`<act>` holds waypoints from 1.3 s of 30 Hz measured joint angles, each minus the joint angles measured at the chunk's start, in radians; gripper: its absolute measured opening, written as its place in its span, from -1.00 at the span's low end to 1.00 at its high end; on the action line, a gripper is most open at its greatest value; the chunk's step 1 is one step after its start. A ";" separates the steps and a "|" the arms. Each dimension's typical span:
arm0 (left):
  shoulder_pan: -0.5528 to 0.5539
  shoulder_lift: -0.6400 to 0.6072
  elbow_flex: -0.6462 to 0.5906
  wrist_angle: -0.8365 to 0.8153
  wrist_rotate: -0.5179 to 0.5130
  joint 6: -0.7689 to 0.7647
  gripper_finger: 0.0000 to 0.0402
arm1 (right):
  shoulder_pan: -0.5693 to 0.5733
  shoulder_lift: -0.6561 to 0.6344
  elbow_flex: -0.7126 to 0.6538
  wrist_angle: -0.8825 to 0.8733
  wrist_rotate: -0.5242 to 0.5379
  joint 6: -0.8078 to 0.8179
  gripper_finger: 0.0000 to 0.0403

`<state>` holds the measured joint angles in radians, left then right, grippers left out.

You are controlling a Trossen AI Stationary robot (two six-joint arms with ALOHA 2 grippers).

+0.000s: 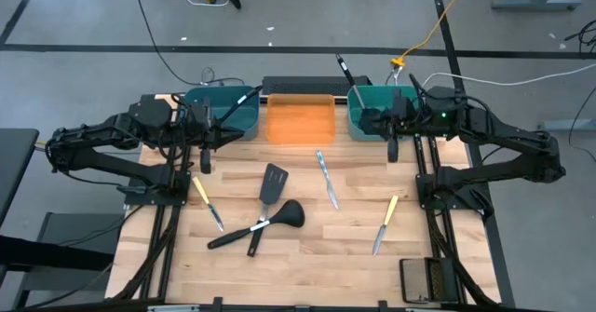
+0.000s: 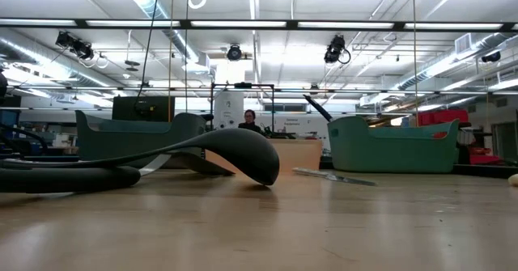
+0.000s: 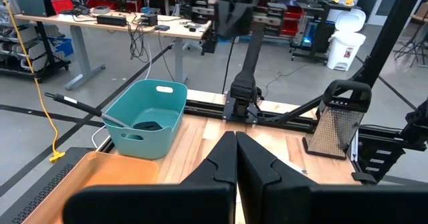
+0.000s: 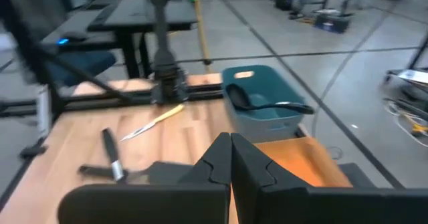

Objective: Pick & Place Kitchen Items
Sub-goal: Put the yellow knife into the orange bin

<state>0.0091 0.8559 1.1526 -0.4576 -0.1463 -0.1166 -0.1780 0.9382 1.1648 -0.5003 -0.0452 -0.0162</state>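
High view: both arms folded back at the desk's (image 1: 307, 256) far edge. Left pincer (image 1: 204, 156) pressed fully together, gripping nothing, by the left teal bin (image 1: 222, 110). Right pincer (image 1: 393, 150) likewise pinched empty, beside the right teal bin (image 1: 382, 109), spatula handle (image 1: 346, 73) jutting from it.

Still out on the desk: yellow-handled knife (image 1: 208, 203) at left, spatula (image 1: 271, 185) crossing ladle (image 1: 265, 223) at centre, silver knife (image 1: 327, 179), second yellow-handled knife (image 1: 385, 224) at right. Orange bin (image 1: 300, 120) seemingly empty.

Likely trouble: thin blades lying flat, easy to skid from closing fingers; overlapped spatula and ladle liable to drag each other; protruding handles apt to tip out.
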 joint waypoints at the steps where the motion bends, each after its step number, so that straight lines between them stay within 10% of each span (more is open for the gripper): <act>1: 0.000 0.000 0.000 0.000 0.000 0.000 -0.99 | 0.019 0.000 0.000 -0.009 0.001 -0.003 -0.99; 39: 0.000 0.000 0.000 0.000 0.008 0.004 -0.99 | 0.442 0.003 0.000 -0.606 0.029 0.081 -1.00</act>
<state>0.0090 0.8558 1.1526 -0.4575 -0.1383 -0.1127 0.2641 0.9413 1.1648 -1.1066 -0.0162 0.0647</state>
